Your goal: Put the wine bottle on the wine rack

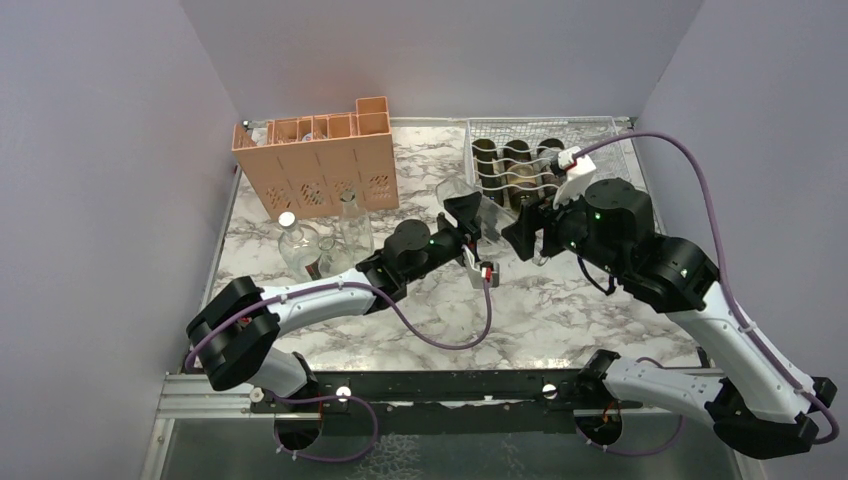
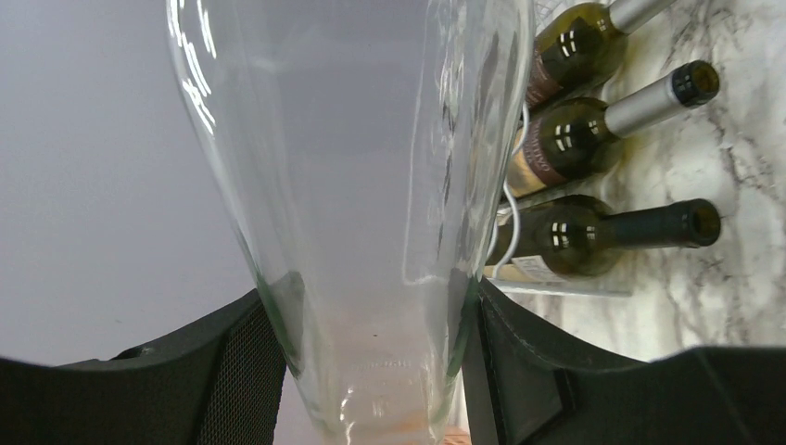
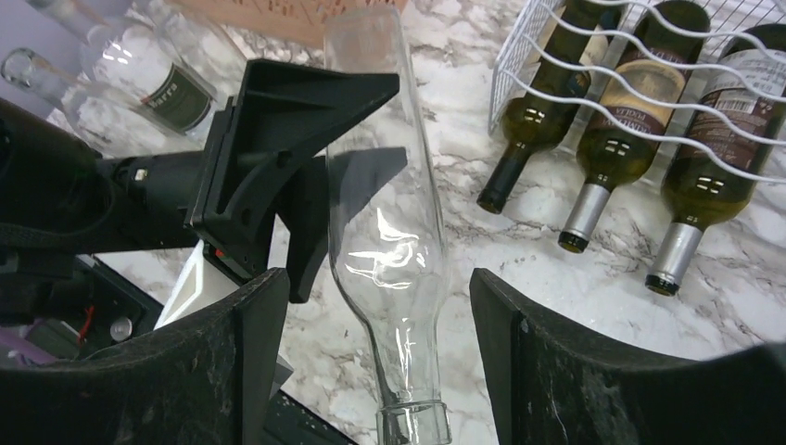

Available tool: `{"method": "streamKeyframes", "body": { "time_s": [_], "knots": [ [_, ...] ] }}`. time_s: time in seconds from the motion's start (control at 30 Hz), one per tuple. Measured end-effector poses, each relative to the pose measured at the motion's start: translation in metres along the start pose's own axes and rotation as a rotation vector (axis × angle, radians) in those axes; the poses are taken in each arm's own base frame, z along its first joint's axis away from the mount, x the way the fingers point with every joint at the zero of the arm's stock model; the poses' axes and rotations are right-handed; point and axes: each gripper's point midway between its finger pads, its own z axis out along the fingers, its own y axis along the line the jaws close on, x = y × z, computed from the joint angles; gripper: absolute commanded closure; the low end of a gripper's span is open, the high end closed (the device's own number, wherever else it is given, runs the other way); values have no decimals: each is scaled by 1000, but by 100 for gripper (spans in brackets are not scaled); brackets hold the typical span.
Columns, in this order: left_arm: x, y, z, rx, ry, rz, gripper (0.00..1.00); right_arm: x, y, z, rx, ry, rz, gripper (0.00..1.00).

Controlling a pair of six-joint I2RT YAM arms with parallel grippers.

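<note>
the top view alone shows the whole peach crate, far left, with at least two clear bottles beside it. the left hand is clenched on the one clear wine bottle, in the middle, not on the rack. the right wrist view shows the right hand released, with a finger on each side of the bottle's neck. far right, one wine rack holds three dark bottles.

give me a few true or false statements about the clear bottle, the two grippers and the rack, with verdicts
1. The left gripper is clamped on the clear wine bottle. True.
2. The right gripper is shut on the bottle's neck. False: its jaws stand open either side of the neck, not touching it.
3. Three dark bottles lie in the wine rack. True.
4. The clear wine bottle rests in the rack. False: it is held outside the rack, beside it.
</note>
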Motion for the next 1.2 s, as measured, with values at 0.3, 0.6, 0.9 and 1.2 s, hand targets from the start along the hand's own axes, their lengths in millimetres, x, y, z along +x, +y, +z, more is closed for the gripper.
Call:
{"method": "streamKeyframes", "body": {
  "time_s": [0.3,0.6,0.9,1.2],
  "knots": [
    [-7,3,3,36,-38,192,100,27,3,8,-26,85,-16,25],
    [-11,-5,4,79,-63,256,100,60,2,29,-12,192,-35,27],
    [-16,-6,4,87,-92,286,100,77,2,44,-6,241,-44,30],
    [-17,-7,4,92,-99,289,100,96,0,57,8,296,-58,53]
  ]
}}
